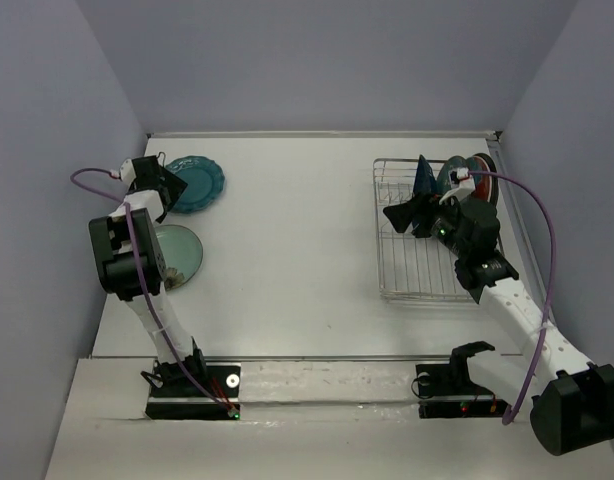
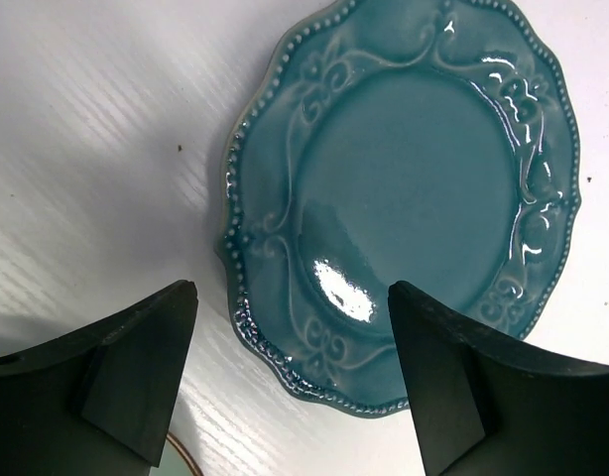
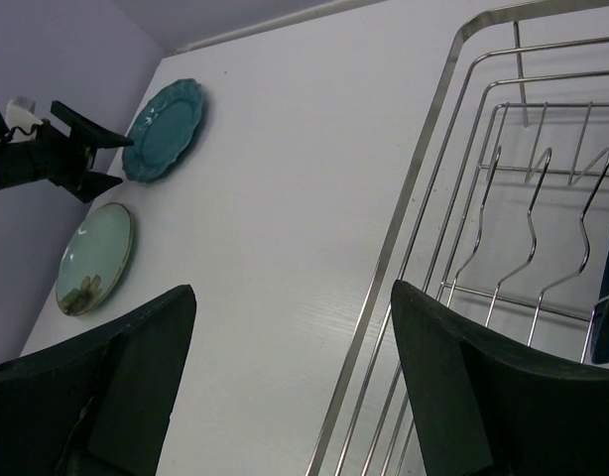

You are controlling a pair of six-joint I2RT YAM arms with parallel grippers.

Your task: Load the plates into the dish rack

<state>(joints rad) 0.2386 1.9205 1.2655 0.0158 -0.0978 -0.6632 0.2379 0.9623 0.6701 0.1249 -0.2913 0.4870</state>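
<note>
Scalloped teal plate (image 2: 404, 198) flat on worktop (image 2: 106, 149), far left, well apart from dish rack (image 1: 412, 275). Left fingers (image 2: 136, 367) spread wide, empty, above its near rim. Step likely pick-up: straddle rim, one finger under lip, pinch firmly; glaze probably slick. Plate glossy, beaded edge, raised scrolls. Right fingers (image 3: 126, 387) open, empty, over rack's edge.

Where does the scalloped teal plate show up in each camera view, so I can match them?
Top external: scalloped teal plate at the far left, toward the back.
Left wrist: it fills the upper right of the picture.
Right wrist: small, at the upper left.
Shared landmark: the open left gripper, at the plate's edge in all three.
</note>
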